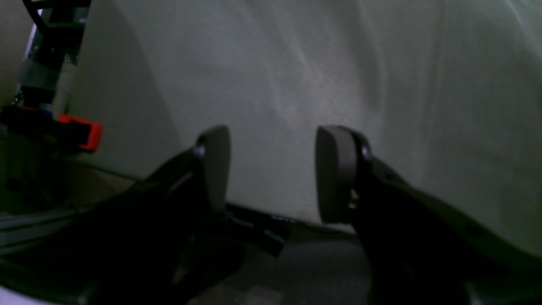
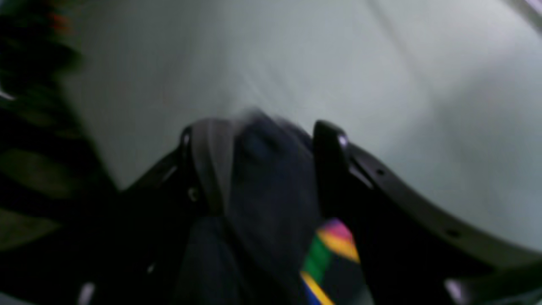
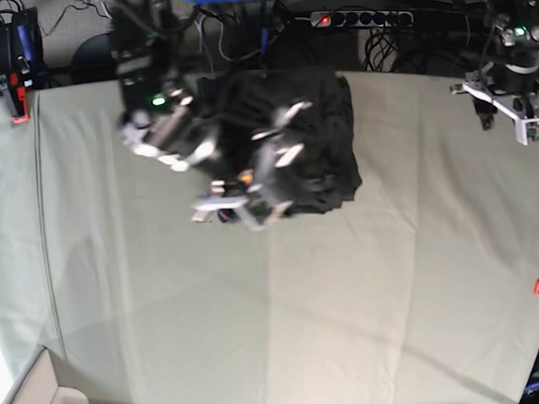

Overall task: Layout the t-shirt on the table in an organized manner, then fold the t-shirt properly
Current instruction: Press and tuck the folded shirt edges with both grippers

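From the base camera I see the t-shirt (image 3: 302, 144), a crumpled heap of soft black fabric, lying at the upper middle of the frame near the far edge of the table (image 3: 352, 326), whose pale greenish-grey cloth shows long creases. My right gripper (image 3: 242, 204), blurred, sits over the heap's left edge. In its wrist view, dark cloth with a rainbow-striped graphic (image 2: 330, 250) bunches between the two flat pads; I cannot tell if they pinch it. My left gripper (image 1: 273, 173) hangs over bare table cloth, its rounded matte pads apart and holding nothing. A red-orange clamp (image 1: 82, 133) shows at left
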Controlling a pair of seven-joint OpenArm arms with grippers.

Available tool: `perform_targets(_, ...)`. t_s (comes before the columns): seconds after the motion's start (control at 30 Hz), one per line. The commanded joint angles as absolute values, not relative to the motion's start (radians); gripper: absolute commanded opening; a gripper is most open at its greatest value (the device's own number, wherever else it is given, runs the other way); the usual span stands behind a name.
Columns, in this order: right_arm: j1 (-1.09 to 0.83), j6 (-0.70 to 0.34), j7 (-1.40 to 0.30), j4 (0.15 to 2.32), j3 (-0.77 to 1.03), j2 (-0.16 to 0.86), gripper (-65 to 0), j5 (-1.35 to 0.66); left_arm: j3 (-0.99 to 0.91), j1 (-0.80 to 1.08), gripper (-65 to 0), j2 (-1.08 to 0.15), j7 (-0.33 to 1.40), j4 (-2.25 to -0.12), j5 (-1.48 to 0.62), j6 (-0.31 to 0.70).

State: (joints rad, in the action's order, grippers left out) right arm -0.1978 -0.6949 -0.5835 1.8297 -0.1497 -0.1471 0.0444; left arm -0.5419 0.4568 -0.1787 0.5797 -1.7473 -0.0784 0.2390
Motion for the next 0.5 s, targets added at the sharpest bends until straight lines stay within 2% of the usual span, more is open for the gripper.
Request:
perform_targets(0.0, -0.194, -0.698, -0.550, 1.845, -0.127, -0.157, -33.3, 0.021, -0.549, 0.458, -33.7, -0.188, 0.561, -1.761, -0.079, 0.236)
perform_targets(0.27, -0.248, -0.698, -0.550, 1.840, -0.082, -0.157, -33.0, 0.021, -0.539, 0.421, -33.4, -0.183, 0.565, -1.761, -0.081, 0.236)
perform_targets(0.47, -0.266, -0.698, -0.550, 1.836, -0.076, -0.119, -32.8, 0.025, -0.521, 0.346, -33.3, -0.058, 0.567, -1.773, -0.081, 0.236)
